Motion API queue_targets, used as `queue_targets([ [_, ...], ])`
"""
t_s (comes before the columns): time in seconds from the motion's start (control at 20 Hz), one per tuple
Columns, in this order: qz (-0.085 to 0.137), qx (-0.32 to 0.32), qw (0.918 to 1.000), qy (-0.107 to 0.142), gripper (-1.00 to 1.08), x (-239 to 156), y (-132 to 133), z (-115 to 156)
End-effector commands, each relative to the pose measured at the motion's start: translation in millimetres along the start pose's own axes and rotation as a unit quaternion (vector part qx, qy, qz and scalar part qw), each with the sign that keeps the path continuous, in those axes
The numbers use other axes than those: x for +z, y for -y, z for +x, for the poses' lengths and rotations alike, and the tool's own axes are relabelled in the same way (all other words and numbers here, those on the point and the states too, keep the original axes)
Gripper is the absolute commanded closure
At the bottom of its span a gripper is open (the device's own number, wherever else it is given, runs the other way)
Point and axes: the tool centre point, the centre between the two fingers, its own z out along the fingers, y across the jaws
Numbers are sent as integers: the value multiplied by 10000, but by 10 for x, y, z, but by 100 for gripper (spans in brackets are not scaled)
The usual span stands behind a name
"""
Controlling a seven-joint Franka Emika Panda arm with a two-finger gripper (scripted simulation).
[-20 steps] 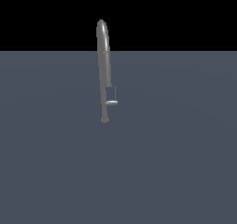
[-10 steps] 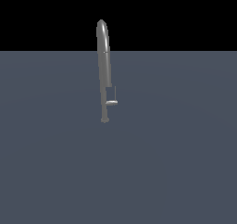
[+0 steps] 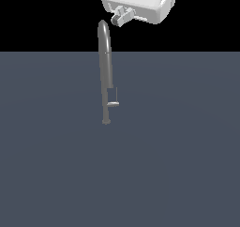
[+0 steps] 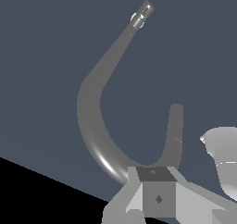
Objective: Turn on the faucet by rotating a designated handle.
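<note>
Evidently the approach step: the white gripper (image 3: 123,16), jaw opening impossible to tell, holding nothing, hangs above the tall curved grey metal faucet (image 3: 106,71) on the dark desk (image 3: 178,165). Next it must descend to the small silver handle stub (image 3: 113,102) low on the post's side.

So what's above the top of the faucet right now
The gripper hangs just above the faucet's curved top, apart from it. Most of the arm is out of frame. The handle sits far lower, untouched.

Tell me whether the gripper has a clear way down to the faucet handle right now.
Probably yes: the gripper hangs high beside the faucet top, and nothing stands around the handle low on the post.
</note>
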Motion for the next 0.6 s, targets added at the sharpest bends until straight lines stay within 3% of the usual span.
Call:
queue_targets([
  [0.0,184,175,9994,229,108,31,28,170],
  [0.3,638,613,9929,794,108,142,77,587],
  [0.55,1042,1003,9810,1293,108,276,101,948],
])
